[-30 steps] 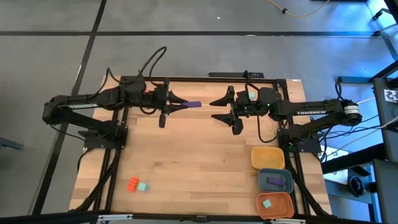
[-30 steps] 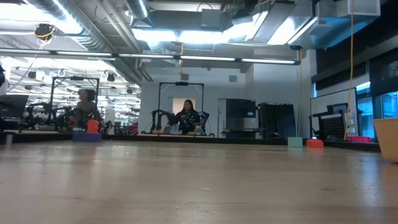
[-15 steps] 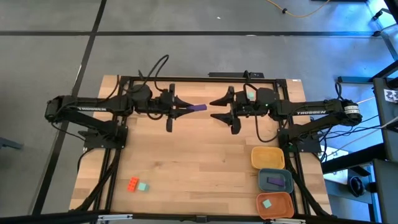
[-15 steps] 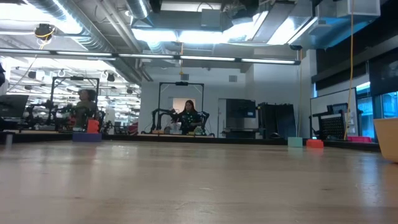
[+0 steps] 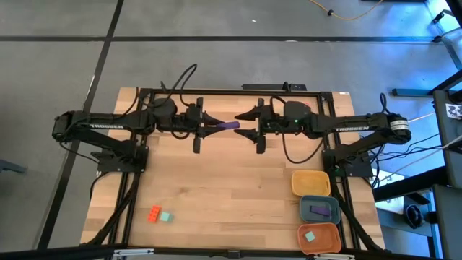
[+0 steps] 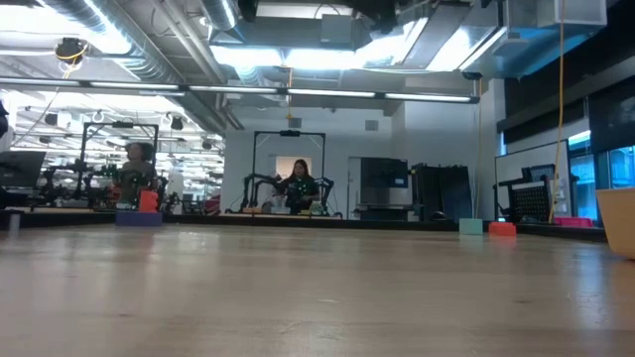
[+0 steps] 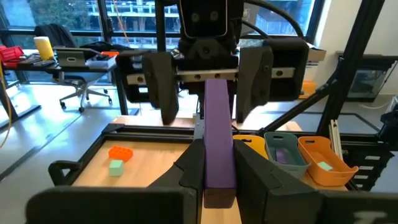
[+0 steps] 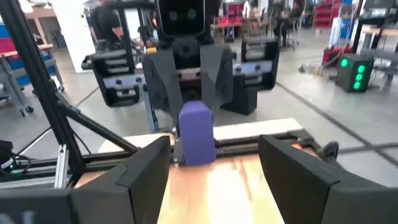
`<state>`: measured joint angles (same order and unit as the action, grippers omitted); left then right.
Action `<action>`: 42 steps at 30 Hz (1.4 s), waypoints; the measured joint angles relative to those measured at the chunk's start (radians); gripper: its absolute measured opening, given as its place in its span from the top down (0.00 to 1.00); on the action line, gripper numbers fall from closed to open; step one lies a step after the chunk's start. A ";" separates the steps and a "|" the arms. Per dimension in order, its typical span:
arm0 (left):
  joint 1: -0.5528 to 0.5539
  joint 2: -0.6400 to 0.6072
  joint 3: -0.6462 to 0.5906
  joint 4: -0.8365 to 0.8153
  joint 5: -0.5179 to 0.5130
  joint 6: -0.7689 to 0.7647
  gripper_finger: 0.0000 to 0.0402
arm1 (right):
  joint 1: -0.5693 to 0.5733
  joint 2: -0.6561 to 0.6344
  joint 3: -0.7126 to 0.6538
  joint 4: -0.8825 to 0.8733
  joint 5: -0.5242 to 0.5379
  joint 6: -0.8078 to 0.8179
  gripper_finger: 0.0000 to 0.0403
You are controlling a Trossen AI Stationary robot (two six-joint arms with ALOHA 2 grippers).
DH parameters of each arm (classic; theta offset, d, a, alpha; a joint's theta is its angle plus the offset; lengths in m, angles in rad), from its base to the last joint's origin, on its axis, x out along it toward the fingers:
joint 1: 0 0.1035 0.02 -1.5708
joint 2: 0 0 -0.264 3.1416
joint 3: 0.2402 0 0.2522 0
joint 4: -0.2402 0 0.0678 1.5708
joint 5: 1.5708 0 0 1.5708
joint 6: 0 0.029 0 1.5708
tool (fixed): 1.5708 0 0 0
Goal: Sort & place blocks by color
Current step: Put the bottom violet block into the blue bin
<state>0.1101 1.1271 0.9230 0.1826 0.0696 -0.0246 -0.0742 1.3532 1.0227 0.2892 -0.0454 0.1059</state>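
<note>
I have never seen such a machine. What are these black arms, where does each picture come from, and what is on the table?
These are two robot arms at a wooden table. One picture looks down from above, one looks level across the tabletop, and two come from cameras on the wrists. The left gripper holds a purple block above the table. The right gripper, open, faces it with a finger on each side of the block's end, as for a handover. An orange-red block and a teal block lie on the table. On the right sit a yellow tray, a blue-grey tray with a purple piece, and an orange tray with a teal piece.
</note>
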 joint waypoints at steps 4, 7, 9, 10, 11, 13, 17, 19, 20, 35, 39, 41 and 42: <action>0.000 0.000 0.000 -0.009 0.000 0.000 0.87 | 0.000 0.008 0.010 0.007 0.000 -0.003 0.39; 0.000 0.000 0.000 -0.016 0.000 0.000 0.87 | 0.000 0.008 0.011 0.009 0.000 -0.003 0.41; 0.000 0.000 0.001 -0.015 -0.001 0.000 0.87 | 0.000 0.008 0.011 0.018 0.000 -0.003 0.46; 0.000 0.000 0.001 -0.015 -0.003 0.000 0.87 | 0.000 0.008 0.011 0.019 0.000 -0.003 0.48; 0.000 0.000 0.001 -0.015 -0.003 0.000 0.87 | 0.000 0.009 0.011 0.018 0.000 -0.003 0.51; 0.001 0.000 0.001 -0.015 -0.004 0.000 0.87 | 0.000 0.012 0.011 0.016 0.000 -0.003 0.58; 0.001 0.000 0.001 -0.015 -0.008 0.000 0.87 | 0.000 0.012 0.011 0.020 -0.011 -0.005 0.76; 0.001 0.000 0.001 -0.016 0.000 -0.010 0.87 | 0.000 0.012 0.011 0.019 -0.044 -0.012 0.85; 0.001 0.000 0.001 -0.015 0.001 -0.014 0.87 | 0.000 0.012 0.011 0.019 -0.055 -0.014 0.86; 0.000 0.000 0.002 -0.013 -0.028 0.012 0.68 | -0.001 0.012 0.010 0.019 -0.087 0.025 0.86; 0.000 0.000 0.002 -0.014 -0.034 -0.011 0.58 | 0.000 0.012 0.010 0.020 -0.089 0.027 0.86; 0.000 0.000 0.002 -0.014 -0.033 -0.014 0.54 | 0.000 0.012 0.010 0.020 -0.091 0.026 0.86; 0.001 0.000 0.002 -0.014 -0.034 -0.014 0.52 | 0.000 0.012 0.010 0.020 -0.091 0.026 0.86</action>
<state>0.1108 1.1275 0.9245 0.1688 0.0360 -0.0387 -0.0742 1.3647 1.0328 0.3096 -0.1360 0.1319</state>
